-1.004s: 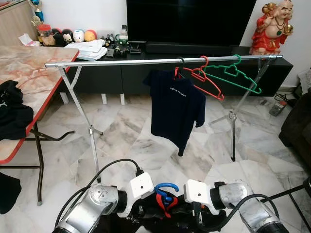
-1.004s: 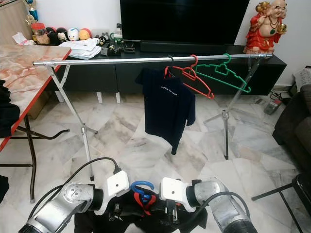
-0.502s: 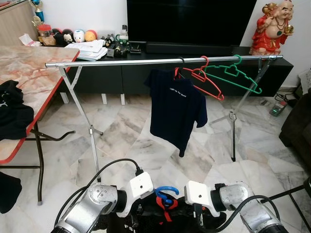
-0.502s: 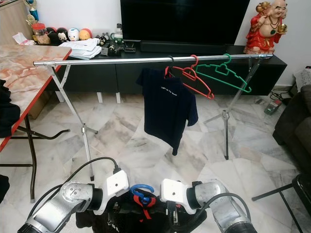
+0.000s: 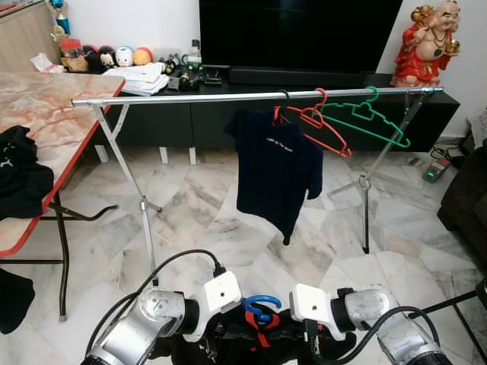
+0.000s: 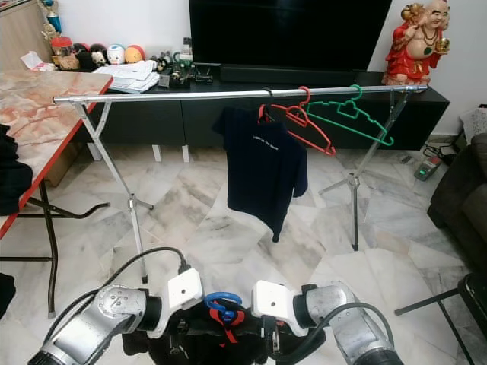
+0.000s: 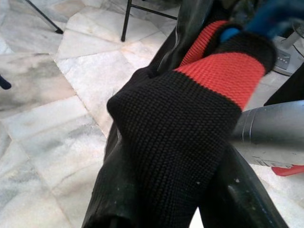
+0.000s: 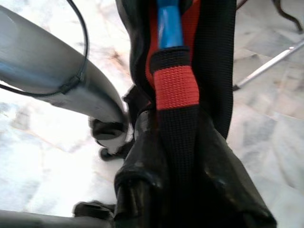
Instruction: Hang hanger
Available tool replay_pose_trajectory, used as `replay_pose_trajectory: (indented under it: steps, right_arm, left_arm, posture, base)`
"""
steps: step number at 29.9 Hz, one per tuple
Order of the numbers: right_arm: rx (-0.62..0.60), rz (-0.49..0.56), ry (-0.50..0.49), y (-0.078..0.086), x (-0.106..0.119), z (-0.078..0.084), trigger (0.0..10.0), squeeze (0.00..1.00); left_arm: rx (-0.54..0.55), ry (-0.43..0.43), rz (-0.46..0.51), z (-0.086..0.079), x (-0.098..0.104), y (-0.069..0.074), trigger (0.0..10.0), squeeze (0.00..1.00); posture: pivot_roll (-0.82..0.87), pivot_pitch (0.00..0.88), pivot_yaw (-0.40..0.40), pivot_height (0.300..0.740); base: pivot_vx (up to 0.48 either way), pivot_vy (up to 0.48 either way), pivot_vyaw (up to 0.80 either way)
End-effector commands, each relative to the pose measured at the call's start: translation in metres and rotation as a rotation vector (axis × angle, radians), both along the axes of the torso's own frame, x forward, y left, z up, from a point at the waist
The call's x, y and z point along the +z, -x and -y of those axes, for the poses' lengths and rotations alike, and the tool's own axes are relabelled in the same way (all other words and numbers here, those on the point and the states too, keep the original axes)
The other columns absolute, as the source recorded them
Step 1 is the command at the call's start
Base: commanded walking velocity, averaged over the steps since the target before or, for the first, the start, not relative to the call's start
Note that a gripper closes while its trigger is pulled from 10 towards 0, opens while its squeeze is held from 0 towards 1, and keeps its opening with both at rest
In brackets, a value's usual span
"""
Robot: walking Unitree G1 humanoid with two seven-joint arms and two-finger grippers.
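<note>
The left gripper (image 5: pixel 221 338) and right gripper (image 5: pixel 304 338) sit low and close together, both buried in a black garment with a red band (image 7: pixel 190 109) that drapes a blue hanger (image 5: pixel 260 306); their fingers are closed on the garment. The hanger's hook rises between the two white wrists. Well ahead across the marble floor (image 5: pixel 198 220) stands a silver clothes rail (image 5: pixel 190 97), carrying a navy T-shirt (image 5: pixel 275 171), a red hanger (image 5: pixel 319 125) and a green hanger (image 5: pixel 365 118). A table (image 5: pixel 38 114) with dark clothes (image 5: pixel 19 179) lies to the left.
</note>
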State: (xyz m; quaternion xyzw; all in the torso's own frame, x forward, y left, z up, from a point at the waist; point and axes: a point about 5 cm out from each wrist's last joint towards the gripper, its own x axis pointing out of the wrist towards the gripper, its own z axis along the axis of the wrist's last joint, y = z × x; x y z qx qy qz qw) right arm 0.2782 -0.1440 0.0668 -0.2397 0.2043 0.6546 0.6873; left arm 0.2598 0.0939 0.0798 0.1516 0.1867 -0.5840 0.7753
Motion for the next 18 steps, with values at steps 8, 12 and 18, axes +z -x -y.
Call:
replay_pose_trajectory:
  steps: [8,12,18]
  right_arm:
    - [0.121,-0.086,-0.06,0.015,0.005,-0.007,10.0,1.0]
    - [0.139,-0.095,-0.027,0.017,0.006,-0.004,10.0,1.0]
    - [0.11,-0.051,0.044,0.012,0.001,0.003,10.0,1.0]
  left_arm:
    - [0.026,0.013,0.089,0.006,0.005,-0.007,0.0,0.0]
    - [0.041,0.008,0.097,0.004,0.004,-0.008,0.0,0.0]
    - [0.026,-0.009,0.086,0.002,0.0,-0.004,0.0,0.0]
  posture:
    - [0.04,0.027,-0.022,0.74]
    - [0.04,0.03,-0.021,0.74]
    - [0.04,0.034,-0.023,0.74]
  base:
    - [0.0,0.0,0.0]
    - [0.0,0.0,0.0]
    - [0.0,0.0,0.0]
